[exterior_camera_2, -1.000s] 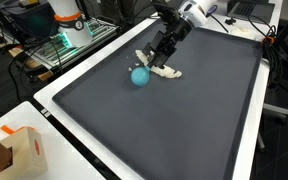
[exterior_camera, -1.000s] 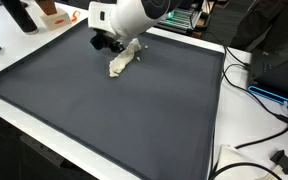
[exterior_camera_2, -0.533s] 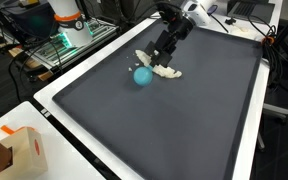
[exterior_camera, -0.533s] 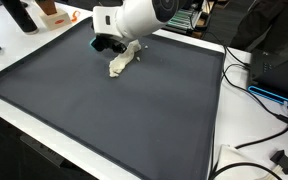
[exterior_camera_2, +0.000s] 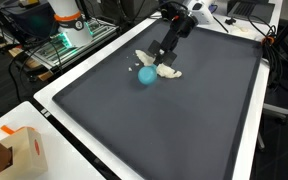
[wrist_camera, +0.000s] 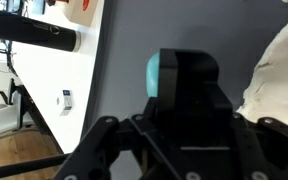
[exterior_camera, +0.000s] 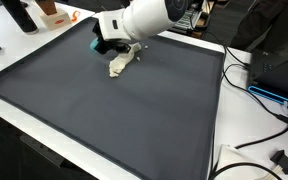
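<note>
In an exterior view the teal ball [exterior_camera_2: 144, 76] shows whole in the gripper, beside the cream object [exterior_camera_2: 168, 70]. The wrist view half hides it. The fingers are apart.

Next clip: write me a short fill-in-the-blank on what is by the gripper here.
The teal thing in the gripper is a ___. It is held above the dark grey ___ on which the cream object lies. In the wrist view, the cream object shows to the ___ of the teal thing.
Missing words: ball; mat; right.
</note>
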You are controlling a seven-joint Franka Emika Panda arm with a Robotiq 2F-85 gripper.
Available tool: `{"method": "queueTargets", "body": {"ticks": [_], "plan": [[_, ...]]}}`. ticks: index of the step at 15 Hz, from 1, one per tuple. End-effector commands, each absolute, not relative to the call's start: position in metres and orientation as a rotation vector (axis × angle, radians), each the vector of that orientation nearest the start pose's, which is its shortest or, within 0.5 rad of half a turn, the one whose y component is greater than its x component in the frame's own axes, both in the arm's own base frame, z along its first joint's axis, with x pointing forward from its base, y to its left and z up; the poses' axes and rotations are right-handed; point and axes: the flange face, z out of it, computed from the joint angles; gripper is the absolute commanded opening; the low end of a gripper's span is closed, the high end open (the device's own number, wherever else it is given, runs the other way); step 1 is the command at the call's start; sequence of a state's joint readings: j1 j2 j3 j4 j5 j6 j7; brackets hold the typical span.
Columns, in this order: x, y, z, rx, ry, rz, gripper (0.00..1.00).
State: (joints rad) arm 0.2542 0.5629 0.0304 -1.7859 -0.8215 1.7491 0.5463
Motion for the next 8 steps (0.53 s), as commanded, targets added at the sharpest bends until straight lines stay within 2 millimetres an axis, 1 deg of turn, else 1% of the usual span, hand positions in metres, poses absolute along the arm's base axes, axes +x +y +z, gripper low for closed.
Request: {"method": "queueTargets", "body": {"ticks": [1,3,8], "plan": [[0.586,0.108,0.236,2.234,0.284,-0.262,0.25],[0.583,0.109,0.240,2.232,0.325,-0.276,0.25],[0.566,0.112,0.246,2.211,0.448,-0.329,0.25]]}}
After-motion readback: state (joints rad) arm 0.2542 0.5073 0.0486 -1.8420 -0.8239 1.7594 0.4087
